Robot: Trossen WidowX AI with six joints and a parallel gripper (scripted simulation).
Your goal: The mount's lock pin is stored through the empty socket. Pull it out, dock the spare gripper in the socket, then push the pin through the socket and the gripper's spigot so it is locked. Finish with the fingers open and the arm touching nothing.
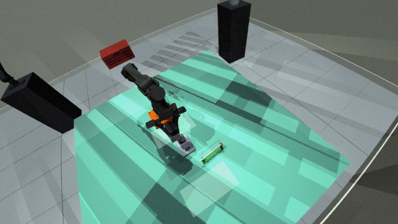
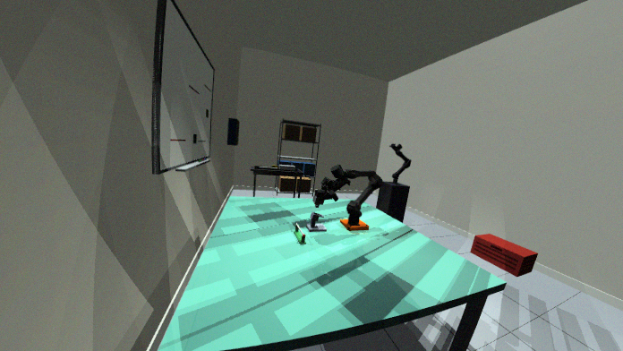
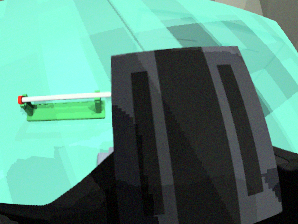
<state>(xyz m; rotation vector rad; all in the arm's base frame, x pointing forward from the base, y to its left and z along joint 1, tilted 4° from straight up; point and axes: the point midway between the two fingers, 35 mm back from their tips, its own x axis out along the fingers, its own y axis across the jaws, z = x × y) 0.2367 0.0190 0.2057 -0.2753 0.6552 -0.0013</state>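
Nearest me, on the green table, the white pin with its red end lies along the green rack. Just beyond, there's the grey mount. Above it, the claw, about half open, is clamped on the dark spare gripper, tilted and undocked. Behind stands the arm's orange base, and farther off, a shelf unit.

Grey walls enclosed a tiled floor, where a red chest sat (dark lines marked its side), and a framed whiteboard hung.
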